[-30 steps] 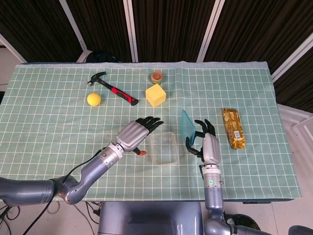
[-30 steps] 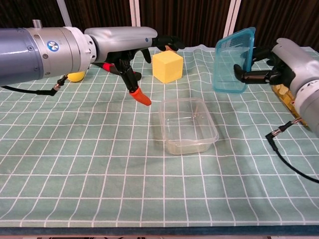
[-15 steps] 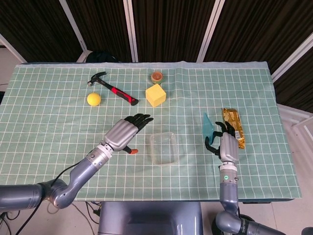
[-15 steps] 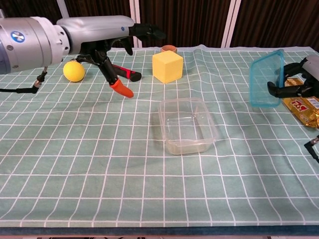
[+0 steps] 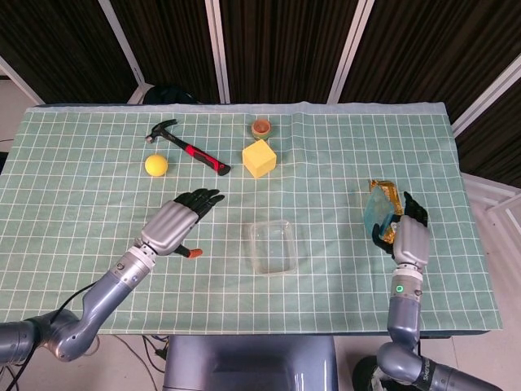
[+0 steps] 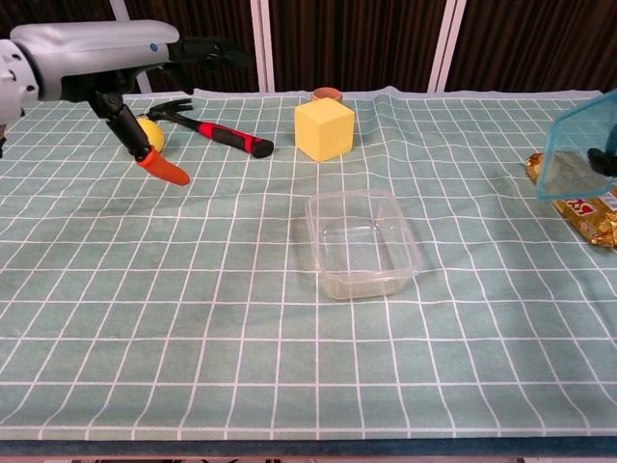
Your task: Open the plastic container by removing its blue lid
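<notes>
- Gripping the translucent blue plastic lid [image 5: 379, 209], our right hand [image 5: 409, 237] holds it above the gold snack packet [image 5: 389, 198].
- Our left hand [image 5: 172, 225] hovers unclenched, holding nothing.
- We find the clear rectangular plastic container [image 5: 273, 247] uncovered, mid-table.
- Risk: released tilted, the lid may slide off the packet.

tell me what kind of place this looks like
Probably a robot lab test bench, not a kitchen: a table under a green gridded cloth, dark curtains behind, and unrelated props laid out, such as a hammer and a yellow foam cube.
</notes>
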Motion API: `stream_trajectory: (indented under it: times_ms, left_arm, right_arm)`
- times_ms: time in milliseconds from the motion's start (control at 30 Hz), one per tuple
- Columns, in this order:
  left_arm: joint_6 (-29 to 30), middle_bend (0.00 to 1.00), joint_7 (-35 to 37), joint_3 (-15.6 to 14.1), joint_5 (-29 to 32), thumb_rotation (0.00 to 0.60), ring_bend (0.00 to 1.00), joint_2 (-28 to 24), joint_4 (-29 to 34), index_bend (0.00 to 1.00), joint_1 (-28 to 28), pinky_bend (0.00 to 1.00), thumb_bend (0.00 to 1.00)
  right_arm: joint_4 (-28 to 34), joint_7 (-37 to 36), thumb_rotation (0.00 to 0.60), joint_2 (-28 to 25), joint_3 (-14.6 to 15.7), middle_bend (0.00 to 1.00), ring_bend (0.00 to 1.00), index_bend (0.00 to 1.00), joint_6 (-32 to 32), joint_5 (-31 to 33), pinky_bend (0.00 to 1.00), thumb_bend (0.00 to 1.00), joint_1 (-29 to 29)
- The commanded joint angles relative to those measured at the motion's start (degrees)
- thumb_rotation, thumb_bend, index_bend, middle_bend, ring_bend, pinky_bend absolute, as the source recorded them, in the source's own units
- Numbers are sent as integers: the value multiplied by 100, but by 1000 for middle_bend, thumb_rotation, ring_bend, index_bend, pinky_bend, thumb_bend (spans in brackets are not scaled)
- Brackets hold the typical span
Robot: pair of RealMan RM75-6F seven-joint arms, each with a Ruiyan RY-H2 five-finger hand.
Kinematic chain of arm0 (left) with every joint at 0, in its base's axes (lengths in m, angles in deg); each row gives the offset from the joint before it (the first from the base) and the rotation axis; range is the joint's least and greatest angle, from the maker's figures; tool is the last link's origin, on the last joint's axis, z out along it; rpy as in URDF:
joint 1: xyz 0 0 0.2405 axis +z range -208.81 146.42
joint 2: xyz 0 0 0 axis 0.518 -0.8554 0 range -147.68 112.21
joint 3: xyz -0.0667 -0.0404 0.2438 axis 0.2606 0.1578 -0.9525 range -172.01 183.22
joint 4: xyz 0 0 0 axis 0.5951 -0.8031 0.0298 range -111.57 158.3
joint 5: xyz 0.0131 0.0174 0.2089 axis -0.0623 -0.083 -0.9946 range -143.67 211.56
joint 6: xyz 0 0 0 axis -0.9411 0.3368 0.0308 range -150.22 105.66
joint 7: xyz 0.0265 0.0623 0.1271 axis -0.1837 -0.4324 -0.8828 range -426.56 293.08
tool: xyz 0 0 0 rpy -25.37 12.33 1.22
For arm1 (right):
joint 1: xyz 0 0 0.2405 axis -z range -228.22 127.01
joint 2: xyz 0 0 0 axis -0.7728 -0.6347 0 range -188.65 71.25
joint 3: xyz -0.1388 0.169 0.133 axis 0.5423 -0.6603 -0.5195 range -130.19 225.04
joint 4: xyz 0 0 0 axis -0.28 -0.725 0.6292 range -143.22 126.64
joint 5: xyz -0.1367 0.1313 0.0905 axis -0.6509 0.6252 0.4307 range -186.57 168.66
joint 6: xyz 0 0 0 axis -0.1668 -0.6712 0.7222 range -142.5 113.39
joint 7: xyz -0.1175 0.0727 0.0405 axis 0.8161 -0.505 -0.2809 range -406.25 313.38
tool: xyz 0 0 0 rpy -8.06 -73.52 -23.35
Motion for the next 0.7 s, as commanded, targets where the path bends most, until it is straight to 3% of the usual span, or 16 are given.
stream_trajectory:
  times_ms: [33,133,200,300,400,700]
  left_arm:
    - [198,32,142,-168,-328,600,51,-236,168,28,257,185,0]
    - [369,28,270,-339,-613,600,51,-423,291,28,498,183,0]
    - [502,25,394,-489,-821,600,43,-547,343,27,695,177,0]
    - [643,15,604,-642,-1074,600,23,-670,362,22,915,161,0]
    - [796,12,802,-789,-1348,600,23,-799,342,21,1134,158,0]
    - [1455,5,1186,-1127,-2045,600,23,-1064,212,19,1814,156,0]
  right_arm:
    - [206,-15,600,-323,-9,0,0,0,-125,33,0,544,144]
    - [402,-62,600,-626,55,0,0,0,-148,104,0,511,310]
    - [550,-71,600,-870,158,0,0,0,-76,203,0,441,439]
    - [748,-156,600,-1149,287,0,0,0,82,283,0,250,562]
    - [906,-272,600,-1374,470,0,0,0,220,237,0,172,667]
    - [1206,-824,600,-1854,1116,0,0,0,266,-650,0,163,1029]
